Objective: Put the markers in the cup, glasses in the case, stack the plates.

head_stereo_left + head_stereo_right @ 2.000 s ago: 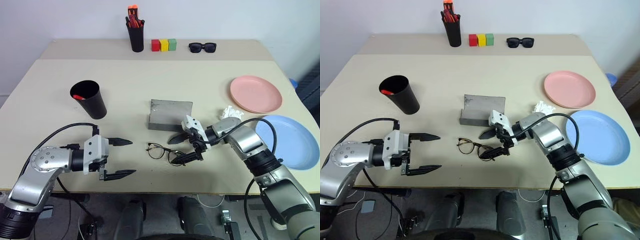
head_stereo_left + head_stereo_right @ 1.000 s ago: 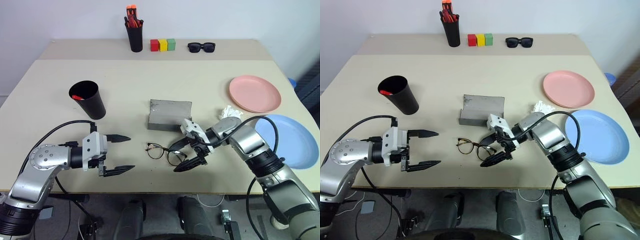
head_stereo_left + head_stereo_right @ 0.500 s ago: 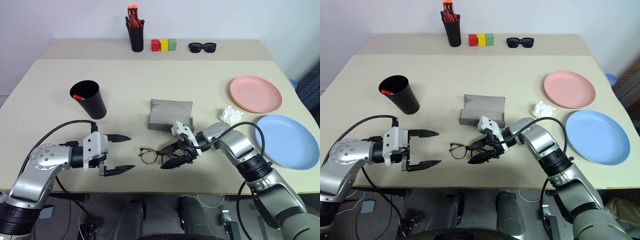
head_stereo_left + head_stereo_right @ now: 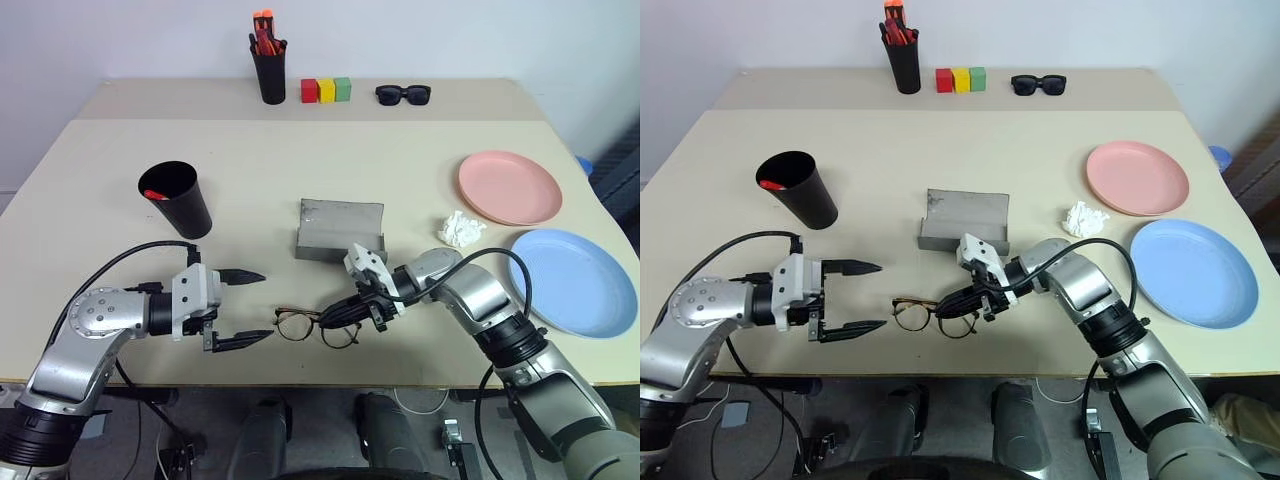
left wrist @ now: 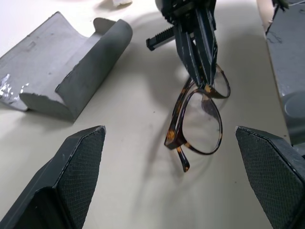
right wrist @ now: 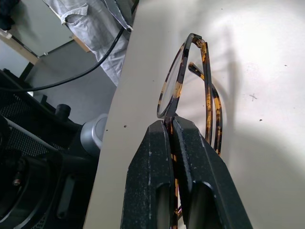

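Progress check: the right claw (image 4: 978,302) is pinched shut on the thin tortoiseshell round-lens glasses (image 4: 923,315), low over the tabletop (image 4: 940,170) near the open grey hard-shell case (image 4: 966,222). Left claw (image 4: 866,297) gapes empty. Pink plate (image 4: 1137,178) and blue plate (image 4: 1193,272) sit unstacked.

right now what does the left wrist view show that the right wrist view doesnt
Left wrist view alone: the grey case lying open on the table, and the open left pincer, its two fingers spread wide on either side of the glasses.

Right wrist view alone: a long black cable and dark equipment past the table's near edge.

Both: the glasses with the right pincer shut on their frame, and the beige table top.
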